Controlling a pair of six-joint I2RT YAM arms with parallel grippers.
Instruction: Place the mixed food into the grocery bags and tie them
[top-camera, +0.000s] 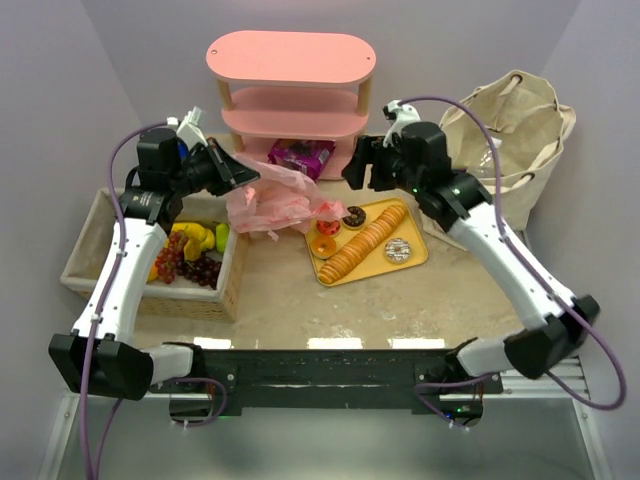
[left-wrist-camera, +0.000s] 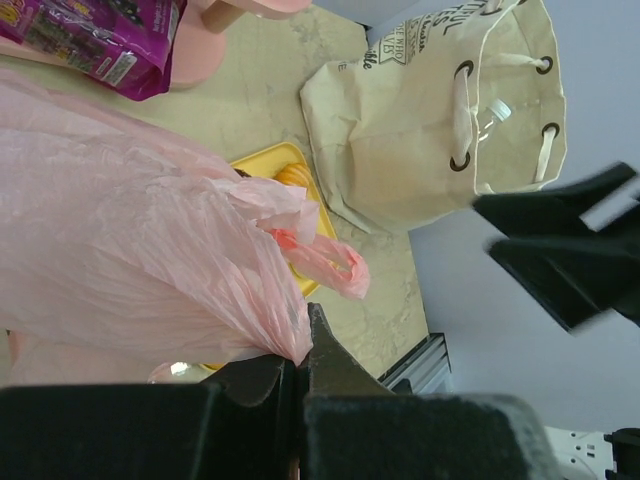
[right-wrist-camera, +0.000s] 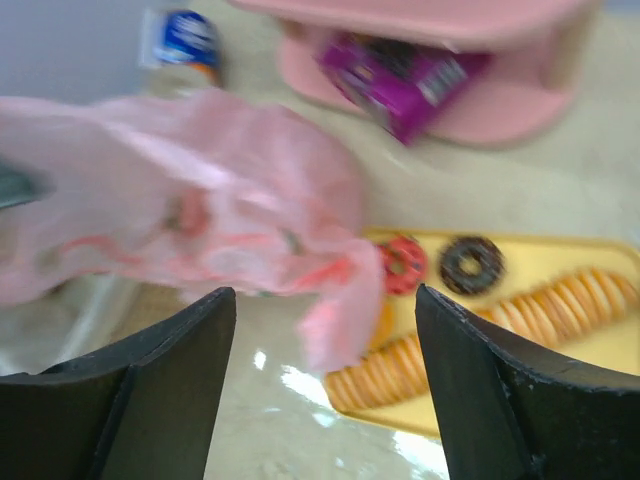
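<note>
Pink bag (top-camera: 272, 200) — we are pinching one end in the closed left claw (top-camera: 237, 172); the right claw (top-camera: 358, 165), gaping and empty, is facing the bag's other, loose end.

Left pincer (left-wrist-camera: 302, 352) clamped, right pincer (right-wrist-camera: 325, 302) spread wide

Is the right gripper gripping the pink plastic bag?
No; the right gripper is wide open with nothing pinched between its fingers, and the pink plastic bag lies beyond them.
</note>
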